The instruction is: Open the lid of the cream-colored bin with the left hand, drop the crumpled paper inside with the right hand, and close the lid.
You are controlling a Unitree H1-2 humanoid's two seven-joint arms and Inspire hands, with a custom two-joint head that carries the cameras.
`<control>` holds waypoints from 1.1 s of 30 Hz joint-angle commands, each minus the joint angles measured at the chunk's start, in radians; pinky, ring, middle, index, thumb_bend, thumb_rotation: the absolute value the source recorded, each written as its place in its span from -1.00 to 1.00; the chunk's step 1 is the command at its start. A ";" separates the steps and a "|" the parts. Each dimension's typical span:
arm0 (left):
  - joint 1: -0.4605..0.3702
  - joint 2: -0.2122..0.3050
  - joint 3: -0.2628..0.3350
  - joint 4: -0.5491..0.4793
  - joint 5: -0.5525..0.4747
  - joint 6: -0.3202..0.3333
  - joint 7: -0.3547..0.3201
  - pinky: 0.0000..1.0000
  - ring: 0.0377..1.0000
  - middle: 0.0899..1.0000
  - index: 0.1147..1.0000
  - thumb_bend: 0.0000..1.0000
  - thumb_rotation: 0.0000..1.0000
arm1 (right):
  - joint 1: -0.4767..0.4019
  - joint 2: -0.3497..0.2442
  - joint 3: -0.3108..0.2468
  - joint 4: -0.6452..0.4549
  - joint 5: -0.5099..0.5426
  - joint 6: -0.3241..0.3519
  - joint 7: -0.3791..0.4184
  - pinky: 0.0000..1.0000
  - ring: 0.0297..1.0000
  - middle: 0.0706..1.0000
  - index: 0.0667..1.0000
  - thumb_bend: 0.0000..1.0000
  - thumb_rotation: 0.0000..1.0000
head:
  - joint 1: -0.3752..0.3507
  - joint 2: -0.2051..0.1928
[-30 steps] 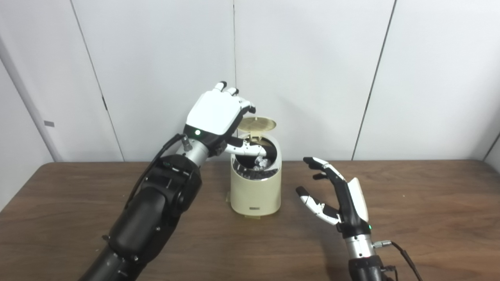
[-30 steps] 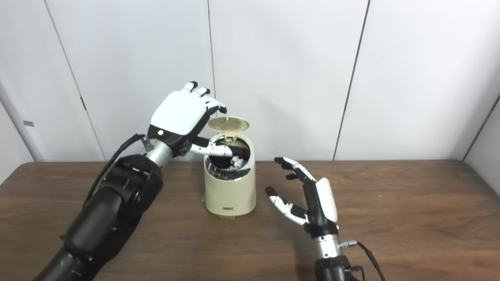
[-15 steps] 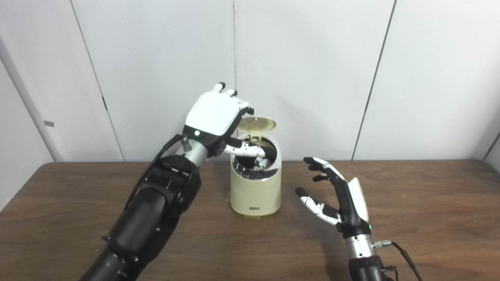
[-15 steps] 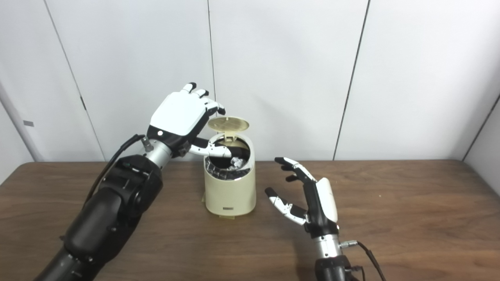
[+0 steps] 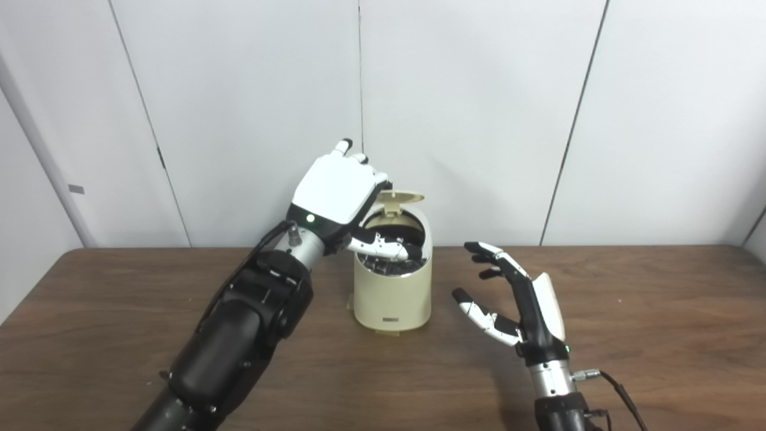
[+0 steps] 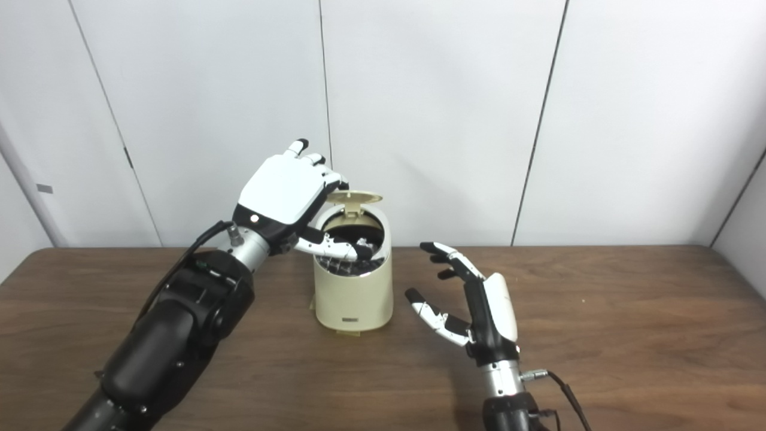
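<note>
The cream-colored bin (image 5: 392, 296) stands at the middle of the brown table. Its round lid (image 5: 400, 196) is hinged at the back and tilted partway down over the opening. My left hand (image 5: 335, 191) is above the bin's left rim, fingers apart and resting on the lid's back edge, thumb stretched across the dark opening. The crumpled paper inside the bin is mostly hidden behind the thumb. My right hand (image 5: 526, 299) is open and empty, palm facing left, hovering over the table to the right of the bin.
The wooden table (image 5: 658, 311) stretches out on both sides of the bin. White wall panels (image 5: 479, 120) stand close behind the bin. A cable runs from my right wrist (image 5: 616, 389) at the bottom edge.
My left hand has moved down and a little to the right, and the lid has swung down a little further. The thumb now covers the paper. The right hand has not moved.
</note>
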 commanded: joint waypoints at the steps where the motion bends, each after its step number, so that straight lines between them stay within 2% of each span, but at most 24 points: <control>1: -0.016 0.006 0.001 -0.014 0.025 -0.005 0.038 1.00 0.74 0.49 0.46 0.93 0.98 | 0.060 0.026 0.009 0.022 -0.003 -0.004 0.007 0.21 0.47 0.52 0.49 -0.51 -0.12 | -0.001 0.001; 6: 0.007 0.008 -0.001 -0.010 0.043 -0.023 0.067 1.00 0.67 0.45 0.42 0.91 0.97 | 0.060 0.032 0.003 0.015 0.000 0.004 0.016 0.21 0.46 0.52 0.49 -0.49 -0.08 | -0.003 0.008; 8: 0.014 0.012 -0.002 -0.009 0.051 -0.029 0.073 1.00 0.64 0.44 0.41 0.92 0.99 | 0.061 0.034 0.001 0.012 -0.002 0.007 0.018 0.22 0.47 0.52 0.48 -0.50 -0.12 | -0.005 0.010; 12: 0.023 0.025 -0.012 -0.010 0.070 -0.040 0.058 1.00 0.65 0.45 0.42 0.87 0.99 | 0.065 0.038 -0.002 -0.001 -0.011 0.017 0.023 0.22 0.47 0.52 0.48 -0.50 -0.15 | -0.006 0.015; 19: 0.044 0.036 -0.028 0.004 0.090 -0.074 0.079 1.00 0.63 0.43 0.38 0.97 1.00 | 0.066 0.042 -0.007 -0.010 -0.013 0.025 0.031 0.22 0.47 0.52 0.46 -0.50 -0.12 | -0.009 0.020; 27: 0.078 0.041 -0.053 0.014 0.143 -0.081 0.069 1.00 0.59 0.43 0.38 0.91 0.95 | 0.074 0.048 -0.010 -0.030 -0.013 0.038 0.040 0.24 0.48 0.52 0.46 -0.49 -0.10 | -0.019 0.033; 33: 0.105 0.044 -0.078 0.047 0.170 -0.092 0.093 1.00 0.55 0.41 0.37 0.92 0.89 | 0.081 0.050 -0.013 -0.052 -0.012 0.054 0.052 0.24 0.49 0.53 0.50 -0.49 -0.09 | -0.026 0.043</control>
